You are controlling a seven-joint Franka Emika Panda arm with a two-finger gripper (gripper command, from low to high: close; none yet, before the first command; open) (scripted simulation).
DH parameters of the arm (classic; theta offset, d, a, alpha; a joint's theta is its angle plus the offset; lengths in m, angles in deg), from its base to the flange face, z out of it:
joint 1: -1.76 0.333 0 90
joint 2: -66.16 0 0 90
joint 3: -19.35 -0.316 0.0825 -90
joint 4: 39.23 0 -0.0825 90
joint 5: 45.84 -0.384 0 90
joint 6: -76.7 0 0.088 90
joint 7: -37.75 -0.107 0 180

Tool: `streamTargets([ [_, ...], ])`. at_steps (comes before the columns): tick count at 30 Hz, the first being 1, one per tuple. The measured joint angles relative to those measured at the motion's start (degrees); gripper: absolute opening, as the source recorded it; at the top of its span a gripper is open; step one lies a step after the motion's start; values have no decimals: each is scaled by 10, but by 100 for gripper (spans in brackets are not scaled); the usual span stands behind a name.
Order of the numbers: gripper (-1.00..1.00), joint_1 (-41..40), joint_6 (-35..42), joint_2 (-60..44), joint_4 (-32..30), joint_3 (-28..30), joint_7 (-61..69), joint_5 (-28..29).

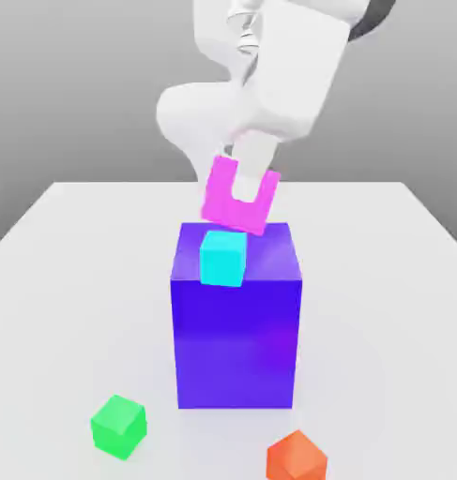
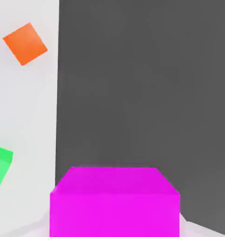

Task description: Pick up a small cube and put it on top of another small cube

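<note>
Orange cube [image 1: 296,457] and green cube [image 1: 118,427] nearest, on table [image 1: 72,281]. Blue block [image 1: 236,337] behind, cyan cube [image 1: 222,258] atop. Above block: gripper [image 1: 244,192] pinching tilted magenta cube [image 1: 220,202], airborne.

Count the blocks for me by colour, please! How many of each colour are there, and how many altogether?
Magenta cube, held up in the end effector: 1
Cyan cube, on the big block: 1
Green cube, on the table: 1
Orange-red cube, on the table: 1
Big blue-purple block: 1
Total: 5
</note>
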Motion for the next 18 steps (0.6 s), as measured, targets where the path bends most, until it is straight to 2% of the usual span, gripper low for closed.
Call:
streamTargets([
  [9,-100,5,-10,57,-45,126,313,-2],
  [18,-100,43,-65,16,-93,263,636,-34],
])
